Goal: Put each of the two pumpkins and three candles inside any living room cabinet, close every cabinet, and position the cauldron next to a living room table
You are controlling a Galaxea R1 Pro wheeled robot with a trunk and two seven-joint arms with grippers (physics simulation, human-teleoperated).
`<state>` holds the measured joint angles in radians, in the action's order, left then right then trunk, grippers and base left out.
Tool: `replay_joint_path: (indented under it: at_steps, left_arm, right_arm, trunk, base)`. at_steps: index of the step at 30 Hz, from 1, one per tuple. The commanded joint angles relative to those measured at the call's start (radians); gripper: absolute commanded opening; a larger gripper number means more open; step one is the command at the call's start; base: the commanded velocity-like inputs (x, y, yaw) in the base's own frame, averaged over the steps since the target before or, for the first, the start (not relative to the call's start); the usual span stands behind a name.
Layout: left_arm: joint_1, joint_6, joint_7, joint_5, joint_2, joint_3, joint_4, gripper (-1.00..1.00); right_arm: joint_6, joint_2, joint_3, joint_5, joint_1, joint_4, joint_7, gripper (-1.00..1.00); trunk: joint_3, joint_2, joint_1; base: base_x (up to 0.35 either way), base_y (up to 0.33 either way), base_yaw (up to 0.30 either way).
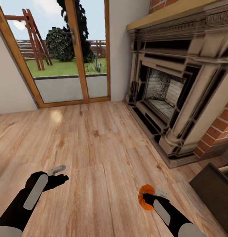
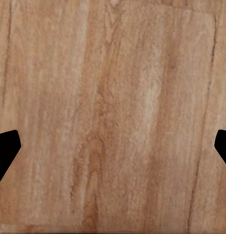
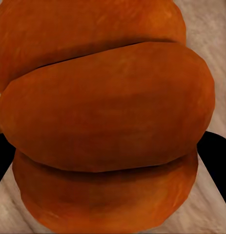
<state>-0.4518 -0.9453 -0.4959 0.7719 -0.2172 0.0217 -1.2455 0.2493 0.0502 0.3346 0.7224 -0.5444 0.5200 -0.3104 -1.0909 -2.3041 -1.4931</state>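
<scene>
We are carrying one small round orange ribbed pumpkin (image 1: 145, 197) in our right gripper (image 1: 150, 198), its fingers closed around it above the pale wood plank floor (image 1: 94, 148). Our left gripper (image 1: 58, 176) hangs empty with its fingers spread wide (bare planks lie between them). A dark carved fireplace (image 1: 173, 98) stands ahead on the right. A dark-brown corner at the lower right (image 1: 209, 187) may be the cabinet; we judge the next move is turning there and finding an open drawer.
</scene>
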Motion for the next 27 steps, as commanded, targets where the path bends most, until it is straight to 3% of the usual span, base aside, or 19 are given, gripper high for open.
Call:
replay_joint_path:
  at_steps: [1,23,27]
  left_arm:
    - [-0.001,-0.001,-0.011,0.01,-0.001,0.002,-0.001,1.0]
    - [-0.001,-0.001,-0.015,0.01,-0.001,0.003,0.002,1.0]
    - [-0.001,-0.001,-0.015,0.013,-0.001,0.004,0.003,1.0]
  right_arm:
    - [-0.002,0.001,0.009,0.01,0.0,0.002,-0.01,-1.0]
    - [-0.014,-0.003,0.012,0.008,0.0,0.003,-0.013,-1.0]
    - [-0.018,-0.003,0.038,0.008,0.0,0.003,-0.016,-1.0]
  trunk:
    - [0.002,0.007,0.004]
    - [0.051,0.161,0.088]
    - [0.062,0.189,0.104]
  base:
    - [0.0,0.0,0.186]
    - [-0.078,0.0,0.234]
    - [-0.004,0.0,0.279]
